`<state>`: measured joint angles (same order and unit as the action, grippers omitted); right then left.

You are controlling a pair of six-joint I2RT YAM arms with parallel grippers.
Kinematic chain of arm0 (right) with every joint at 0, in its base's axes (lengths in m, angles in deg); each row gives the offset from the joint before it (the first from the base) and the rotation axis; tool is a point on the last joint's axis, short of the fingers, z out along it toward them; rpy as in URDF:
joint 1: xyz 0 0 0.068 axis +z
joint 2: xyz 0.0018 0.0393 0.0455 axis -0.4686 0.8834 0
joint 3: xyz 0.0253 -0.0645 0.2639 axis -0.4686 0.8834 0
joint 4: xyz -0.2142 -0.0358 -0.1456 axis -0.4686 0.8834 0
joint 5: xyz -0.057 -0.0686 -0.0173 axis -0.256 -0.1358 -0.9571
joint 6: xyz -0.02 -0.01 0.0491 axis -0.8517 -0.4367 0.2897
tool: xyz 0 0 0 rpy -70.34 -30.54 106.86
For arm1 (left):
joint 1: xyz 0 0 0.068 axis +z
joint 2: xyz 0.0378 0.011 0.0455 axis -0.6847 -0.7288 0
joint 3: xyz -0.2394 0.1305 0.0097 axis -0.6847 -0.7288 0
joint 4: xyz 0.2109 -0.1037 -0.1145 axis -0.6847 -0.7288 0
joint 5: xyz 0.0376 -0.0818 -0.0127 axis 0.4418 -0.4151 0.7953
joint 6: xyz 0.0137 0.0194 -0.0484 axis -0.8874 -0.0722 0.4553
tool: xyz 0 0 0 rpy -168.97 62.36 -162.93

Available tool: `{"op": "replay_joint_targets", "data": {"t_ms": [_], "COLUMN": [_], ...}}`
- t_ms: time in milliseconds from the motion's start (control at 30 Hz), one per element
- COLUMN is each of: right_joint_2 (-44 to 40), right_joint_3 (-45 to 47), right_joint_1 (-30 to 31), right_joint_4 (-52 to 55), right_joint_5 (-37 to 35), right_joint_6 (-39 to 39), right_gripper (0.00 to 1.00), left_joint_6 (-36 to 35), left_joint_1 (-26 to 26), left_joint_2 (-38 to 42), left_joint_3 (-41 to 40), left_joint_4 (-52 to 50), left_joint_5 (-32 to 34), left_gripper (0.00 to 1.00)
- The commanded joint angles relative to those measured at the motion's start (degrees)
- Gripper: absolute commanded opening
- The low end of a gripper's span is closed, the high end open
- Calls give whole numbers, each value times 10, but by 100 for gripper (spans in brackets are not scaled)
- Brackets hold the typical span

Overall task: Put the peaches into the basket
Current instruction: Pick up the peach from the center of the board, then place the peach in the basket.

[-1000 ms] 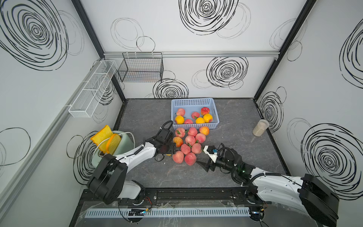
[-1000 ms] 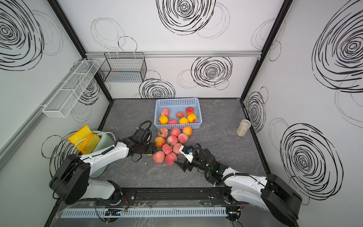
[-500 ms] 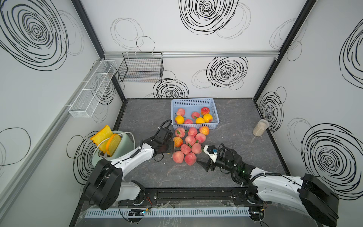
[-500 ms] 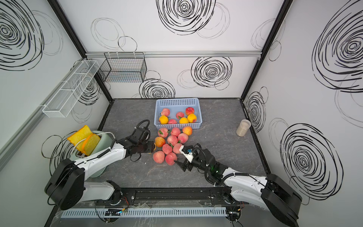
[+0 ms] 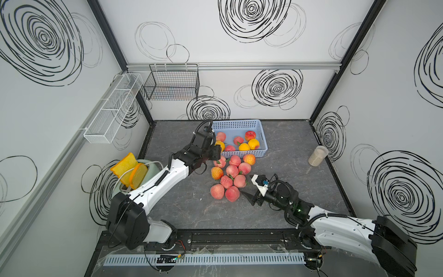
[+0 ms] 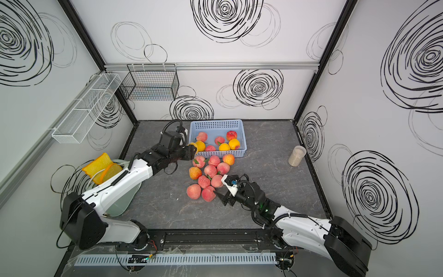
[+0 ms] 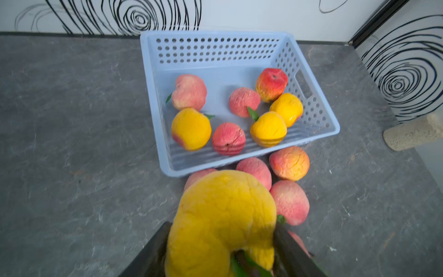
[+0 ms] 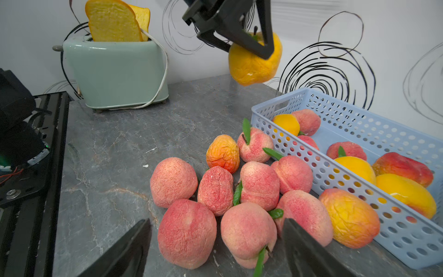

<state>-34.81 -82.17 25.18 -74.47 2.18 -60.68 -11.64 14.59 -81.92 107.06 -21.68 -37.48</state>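
Note:
My left gripper is shut on a yellow peach and holds it in the air above the table, just short of the near left corner of the light blue basket. The right wrist view shows this peach hanging clear of the table. Several peaches lie in the basket. In front of the basket, several pink peaches are heaped on the table. My right gripper is open at the near end of the heap, with a pink peach just beyond its fingertips.
A mint green toaster holding bread slices stands at the left edge, beside my left arm. A jar of beige grains sits near the right wall. A black wire basket and a white mesh rack hang on the walls.
My left gripper has closed on the yellow peach at the left of the heap and carried it up toward the basket. The right gripper has hardly moved.

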Motion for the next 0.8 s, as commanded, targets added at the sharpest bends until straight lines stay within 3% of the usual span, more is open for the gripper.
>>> {"op": "replay_joint_targets", "data": {"t_ms": [0, 400, 767], "right_joint_2": [-22, -51, -45], "right_joint_3": [15, 37, 36], "right_joint_1": [5, 4, 5], "right_joint_4": [-32, -55, -58], "right_joint_5": [-31, -69, -68], "right_joint_6": [5, 15, 17], "right_gripper": [88, 89, 89], "left_joint_6": [-31, -109, -144], "left_joint_1": [-1, 3, 17], "left_joint_2": [-63, -303, -409], "left_joint_3": [51, 233, 301], "left_joint_4": [78, 163, 151], "left_joint_5": [-5, -12, -11], "left_gripper": [62, 60, 59]}}
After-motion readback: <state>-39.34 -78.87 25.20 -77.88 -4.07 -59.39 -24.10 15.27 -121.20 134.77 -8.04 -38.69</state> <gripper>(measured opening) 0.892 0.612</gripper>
